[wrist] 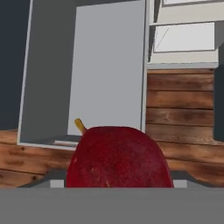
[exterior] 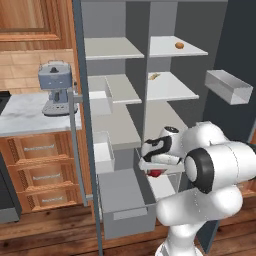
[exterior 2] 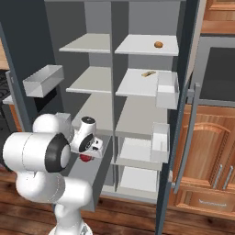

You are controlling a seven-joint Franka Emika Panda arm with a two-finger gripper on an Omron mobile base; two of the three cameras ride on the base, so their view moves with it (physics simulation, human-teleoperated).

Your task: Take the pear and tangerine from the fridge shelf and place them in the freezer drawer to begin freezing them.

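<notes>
Left base view: we see the gripper [exterior: 156, 169] low over the open freezer drawer [exterior: 125, 216], with the pear [exterior: 156, 173] showing red beneath it. The tangerine [exterior: 179, 45] sits on the top right fridge shelf [exterior: 170, 50].

Right base view: we see the pear [exterior 2: 85, 158] under the hand, above the drawer [exterior 2: 92, 172].

Hand view: the pear [wrist: 117, 158] sits close at the bottom, the drawer [wrist: 105, 74] beyond. We judge the jaws clenched on the pear.
</notes>
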